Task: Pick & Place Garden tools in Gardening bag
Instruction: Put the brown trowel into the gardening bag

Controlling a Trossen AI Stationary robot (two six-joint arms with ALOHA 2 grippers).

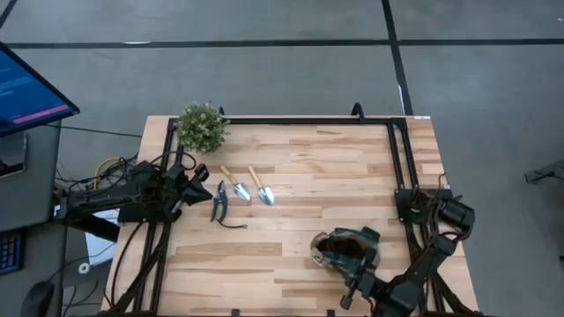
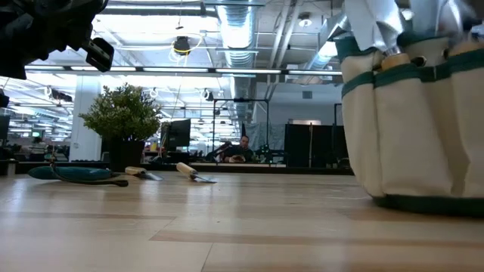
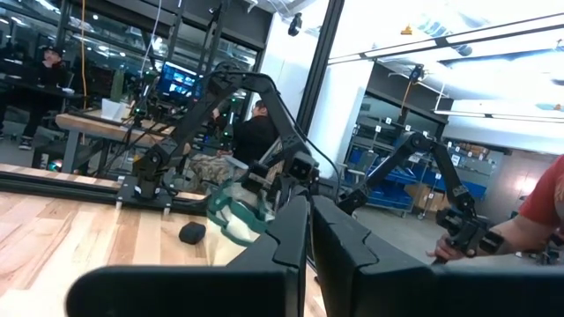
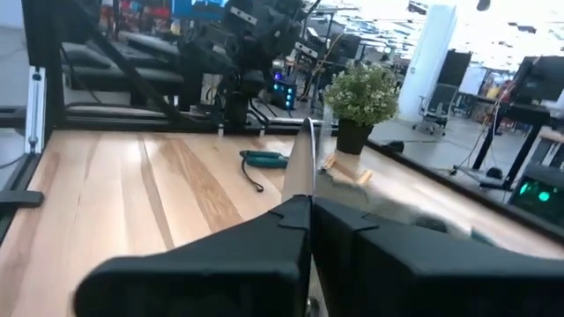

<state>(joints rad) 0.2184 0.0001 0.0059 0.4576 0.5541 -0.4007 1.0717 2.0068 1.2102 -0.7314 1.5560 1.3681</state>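
Left end effector (image 1: 196,195) closed, empty, mid-left of high view. Pruning shears (image 1: 219,202) beside it, long axis vertical in frame. Two wooden-handled trowels (image 1: 249,186) centre, silver heads pointing lower right. Beige green-trimmed gardening bag (image 1: 344,250) lower centre-right; right end effector (image 1: 354,283) closed on a silver blade (image 4: 302,165).

Bright, even ceiling lighting fills the room — strip lamps (image 2: 227,72) glare overhead in the low view, and shadows on the wooden table (image 1: 308,189) are faint. Both wrist views are soft, with blown-out highlights — the gardening bag (image 2: 416,113) looms blurred.
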